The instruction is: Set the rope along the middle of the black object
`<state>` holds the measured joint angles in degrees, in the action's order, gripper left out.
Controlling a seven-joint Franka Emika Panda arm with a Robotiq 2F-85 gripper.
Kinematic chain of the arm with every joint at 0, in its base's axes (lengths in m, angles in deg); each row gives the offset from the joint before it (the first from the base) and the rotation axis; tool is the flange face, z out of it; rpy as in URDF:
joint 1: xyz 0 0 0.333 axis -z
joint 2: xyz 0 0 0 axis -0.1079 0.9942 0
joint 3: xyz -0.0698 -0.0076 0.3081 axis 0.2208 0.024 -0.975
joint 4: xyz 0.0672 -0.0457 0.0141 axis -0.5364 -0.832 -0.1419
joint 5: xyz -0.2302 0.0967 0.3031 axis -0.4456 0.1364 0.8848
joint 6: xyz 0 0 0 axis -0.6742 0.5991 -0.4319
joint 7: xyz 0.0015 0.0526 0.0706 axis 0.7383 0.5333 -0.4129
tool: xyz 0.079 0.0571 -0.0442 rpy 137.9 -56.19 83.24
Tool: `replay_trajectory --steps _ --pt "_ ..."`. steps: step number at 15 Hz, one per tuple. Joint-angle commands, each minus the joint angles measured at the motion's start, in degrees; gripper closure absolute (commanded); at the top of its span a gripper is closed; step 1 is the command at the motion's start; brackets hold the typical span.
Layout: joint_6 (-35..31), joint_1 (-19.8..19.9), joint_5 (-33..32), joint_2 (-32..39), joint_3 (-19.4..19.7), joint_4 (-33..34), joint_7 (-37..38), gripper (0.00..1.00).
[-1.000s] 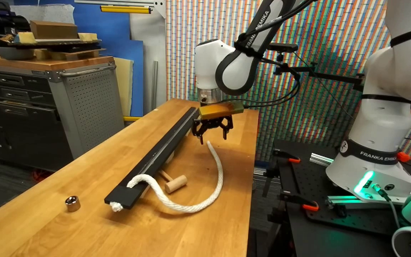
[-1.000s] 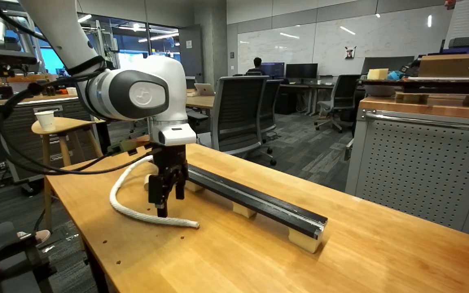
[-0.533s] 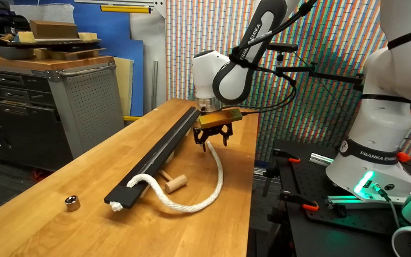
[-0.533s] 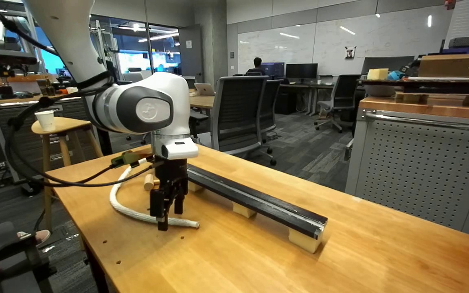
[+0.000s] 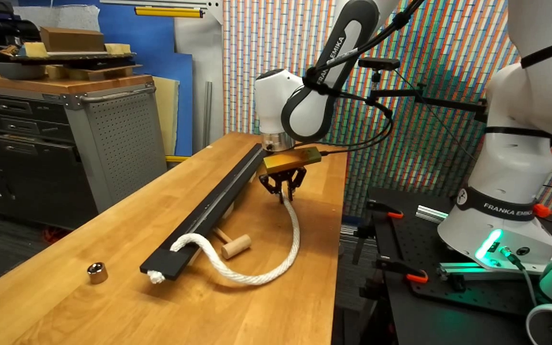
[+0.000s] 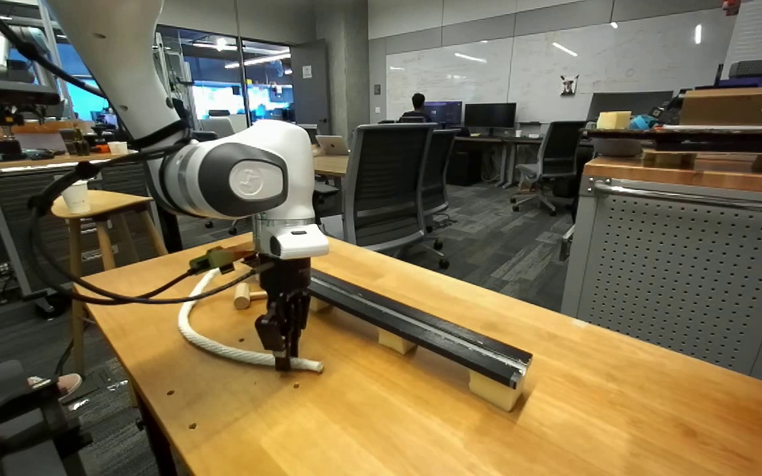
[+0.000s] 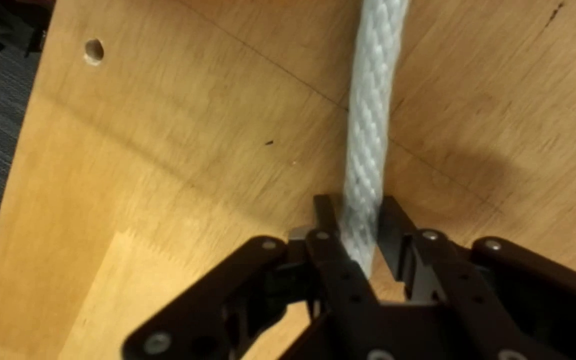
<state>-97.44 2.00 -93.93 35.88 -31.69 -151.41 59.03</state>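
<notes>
The white rope [image 5: 252, 280] (braided) curves beside the black bar [image 5: 214, 203], one end protruding past its tip

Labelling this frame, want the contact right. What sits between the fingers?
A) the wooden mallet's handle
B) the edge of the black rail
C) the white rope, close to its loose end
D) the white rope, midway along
C: in the wrist view the white rope runs between the fingers, and in an exterior view its loose end pokes out just past them.
</notes>
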Motion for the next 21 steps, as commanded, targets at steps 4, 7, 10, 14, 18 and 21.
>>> replay_trajectory --steps 4,7,10,14,18,21 --pt "-1.9 -3.3 -1.3 0.6 3.8 0.2 3.2 0.97" --pt "-1.9 -2.5 0.4 -1.4 4.3 -0.1 4.3 0.97" --pt "-0.2 -1.5 0.8 -5.3 5.2 -0.5 4.5 0.97" --pt "0.7 0.0 -0.8 -10.8 7.1 0.3 5.2 0.97" --pt "1.5 2.8 -1.0 -14.2 8.0 2.3 7.3 0.97" --pt "2.4 5.7 0.1 -15.2 7.7 3.8 8.2 0.97"
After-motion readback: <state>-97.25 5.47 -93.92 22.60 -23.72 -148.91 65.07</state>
